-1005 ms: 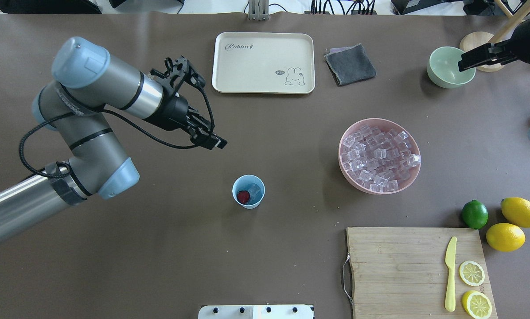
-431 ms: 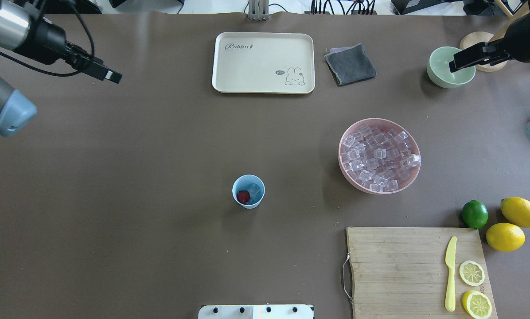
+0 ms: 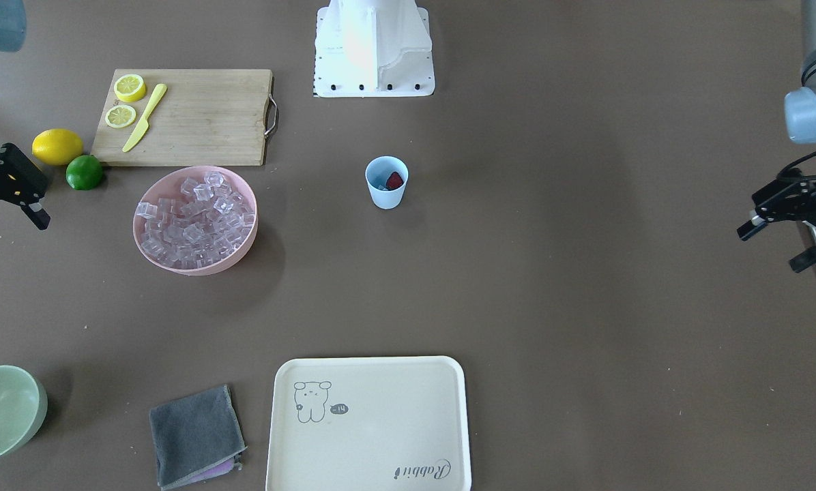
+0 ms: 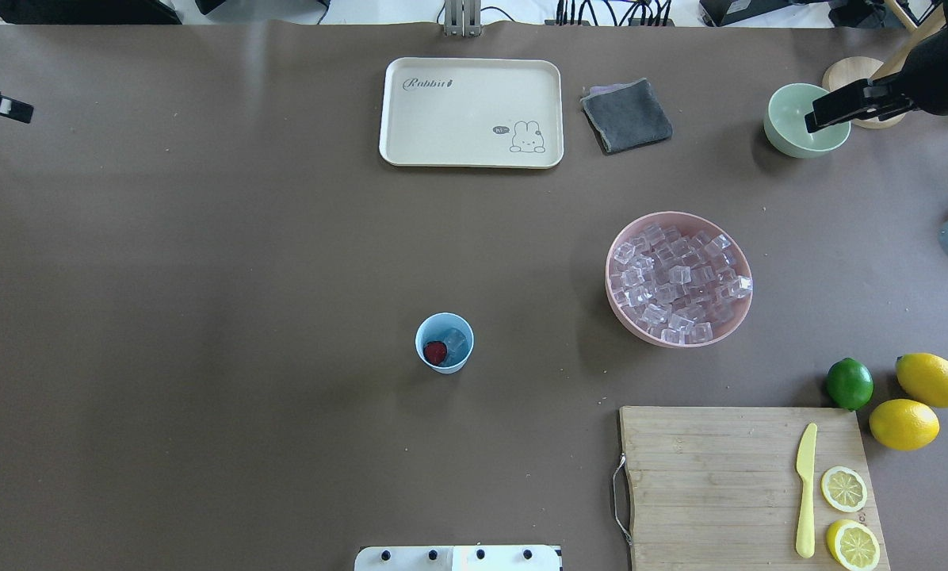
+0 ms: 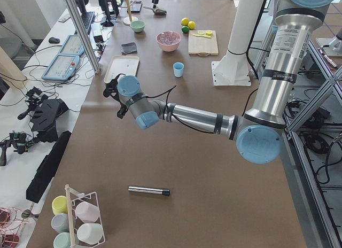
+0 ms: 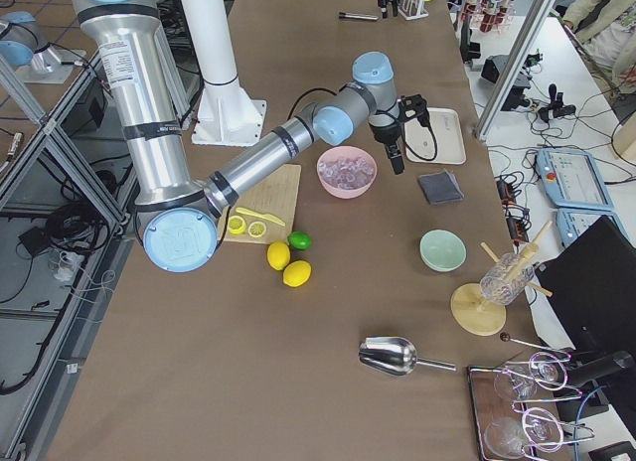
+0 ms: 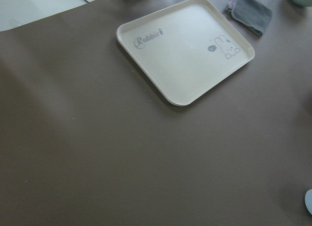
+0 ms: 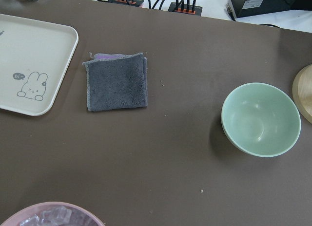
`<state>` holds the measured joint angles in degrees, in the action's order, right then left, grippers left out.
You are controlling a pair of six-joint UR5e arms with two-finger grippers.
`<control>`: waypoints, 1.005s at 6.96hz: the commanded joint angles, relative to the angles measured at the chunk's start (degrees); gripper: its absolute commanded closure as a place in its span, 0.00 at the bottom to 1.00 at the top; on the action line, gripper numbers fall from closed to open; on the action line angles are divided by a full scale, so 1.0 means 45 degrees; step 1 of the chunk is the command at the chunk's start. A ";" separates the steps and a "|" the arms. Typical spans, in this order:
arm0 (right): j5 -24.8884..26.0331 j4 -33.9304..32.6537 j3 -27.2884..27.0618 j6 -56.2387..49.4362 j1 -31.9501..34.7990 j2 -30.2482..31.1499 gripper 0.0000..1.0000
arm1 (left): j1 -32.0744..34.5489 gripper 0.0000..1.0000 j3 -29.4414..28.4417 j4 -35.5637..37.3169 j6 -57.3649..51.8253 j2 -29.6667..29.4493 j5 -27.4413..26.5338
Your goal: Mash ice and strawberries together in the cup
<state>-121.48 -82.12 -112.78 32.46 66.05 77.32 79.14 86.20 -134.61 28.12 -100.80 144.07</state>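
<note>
One dark red strawberry (image 4: 435,352) and a clear ice (image 4: 455,340) cube lie whole inside the light blue cup (image 4: 418,342), which stands upright mid-surface (image 4: 284,277), well apart from both arms. The left tool (image 4: 16,111) has swung from near the cup out to the left edge; it is wide open. The right tool (image 4: 816,119), wide open and holding nothing, hangs over the green bowl (image 4: 787,119), hardly shifted.
</note>
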 commanded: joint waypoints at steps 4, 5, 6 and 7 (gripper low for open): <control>-0.0075 -0.0053 0.1077 -0.2896 0.1120 0.0393 0.00 | 0.2219 0.03 -0.1655 0.3462 -0.3804 0.0603 -0.1963; -0.0076 -0.0033 0.0981 -0.2896 0.1238 0.0434 0.00 | 0.2199 0.03 -0.2256 0.3623 -0.3827 0.0468 -0.2208; 0.0021 -0.0013 0.0922 -0.2877 0.1297 0.0454 0.00 | 0.2102 0.03 -0.2996 0.3624 -0.3827 0.0409 -0.2288; 0.0080 0.0006 0.0940 -0.2896 0.1298 0.0454 0.00 | 0.2081 0.03 -0.3449 0.3779 -0.3808 0.0370 -0.2269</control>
<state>-121.44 -82.21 -108.49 19.49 71.71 79.28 88.71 73.57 -118.35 11.07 -98.86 134.25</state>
